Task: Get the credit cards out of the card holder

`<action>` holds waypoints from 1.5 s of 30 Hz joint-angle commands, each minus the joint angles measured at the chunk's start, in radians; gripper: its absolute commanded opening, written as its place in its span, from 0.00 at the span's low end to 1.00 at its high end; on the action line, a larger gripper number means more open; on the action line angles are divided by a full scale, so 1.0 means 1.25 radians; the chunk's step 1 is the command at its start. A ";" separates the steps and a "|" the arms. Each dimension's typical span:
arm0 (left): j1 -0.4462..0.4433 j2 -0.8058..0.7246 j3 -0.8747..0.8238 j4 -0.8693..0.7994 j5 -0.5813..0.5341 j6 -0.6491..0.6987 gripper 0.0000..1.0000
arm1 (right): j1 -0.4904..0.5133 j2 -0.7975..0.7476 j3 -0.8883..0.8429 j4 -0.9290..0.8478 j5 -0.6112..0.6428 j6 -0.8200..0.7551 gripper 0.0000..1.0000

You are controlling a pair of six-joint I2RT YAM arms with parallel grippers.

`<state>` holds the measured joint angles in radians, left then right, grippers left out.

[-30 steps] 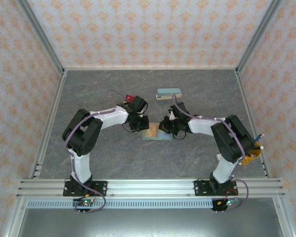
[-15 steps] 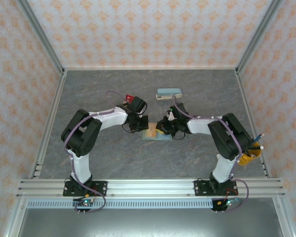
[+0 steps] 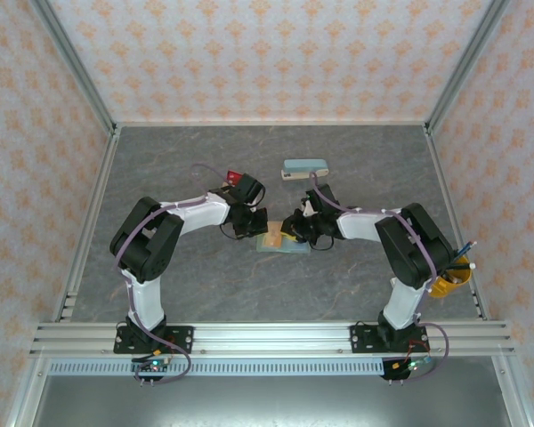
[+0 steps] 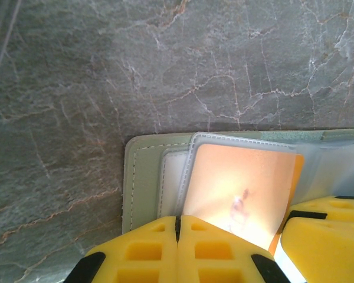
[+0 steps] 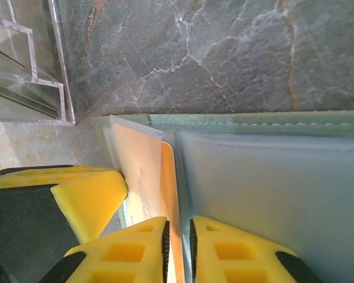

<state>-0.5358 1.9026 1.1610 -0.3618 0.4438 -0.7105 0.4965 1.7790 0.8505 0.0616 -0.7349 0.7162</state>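
Right wrist: right gripper (image 5: 178, 229) closing around orange-yellow credit card (image 5: 140, 174) edge, likely thin, stiff, slick; left gripper (image 4: 177, 229) clamped shut, pinning soft card holder (image 4: 139, 177).

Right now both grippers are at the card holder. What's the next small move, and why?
Probably close the right gripper on the orange card's edge to slide the card out. Its fingers look still open around the card's edge, the card sits in a sleeve of the card holder, and the left gripper, shut, rests at the holder's edge.

Top cam overhead; wrist cams close, share card holder (image 4: 140, 183).
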 commanded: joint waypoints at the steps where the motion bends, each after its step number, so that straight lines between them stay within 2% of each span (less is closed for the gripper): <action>1: 0.009 0.055 -0.047 -0.075 -0.052 -0.010 0.03 | -0.001 0.028 0.012 0.001 -0.018 -0.019 0.16; 13: 0.019 0.069 -0.088 -0.046 -0.016 -0.022 0.02 | -0.001 0.049 -0.012 0.139 -0.093 0.010 0.11; 19: 0.025 0.055 -0.093 -0.044 -0.014 -0.022 0.03 | -0.001 0.036 -0.015 0.133 -0.078 0.000 0.02; 22: 0.032 0.040 -0.095 -0.047 -0.016 -0.018 0.06 | -0.003 0.017 -0.018 0.111 -0.072 -0.018 0.00; 26: 0.035 0.025 -0.094 -0.051 -0.019 -0.013 0.10 | -0.014 -0.006 -0.029 0.091 -0.071 -0.036 0.00; 38: 0.038 0.011 -0.075 -0.061 -0.010 0.005 0.10 | -0.042 -0.047 -0.043 0.009 -0.055 -0.097 0.00; 43: 0.037 0.011 -0.067 -0.059 0.002 0.007 0.10 | -0.042 -0.045 -0.044 0.039 -0.095 -0.074 0.00; 45: 0.037 0.017 -0.069 -0.057 0.002 0.005 0.09 | -0.041 -0.042 -0.039 0.035 -0.114 -0.066 0.04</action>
<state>-0.5011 1.8847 1.1053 -0.2901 0.5163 -0.7319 0.4461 1.7462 0.8066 0.0971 -0.8391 0.6304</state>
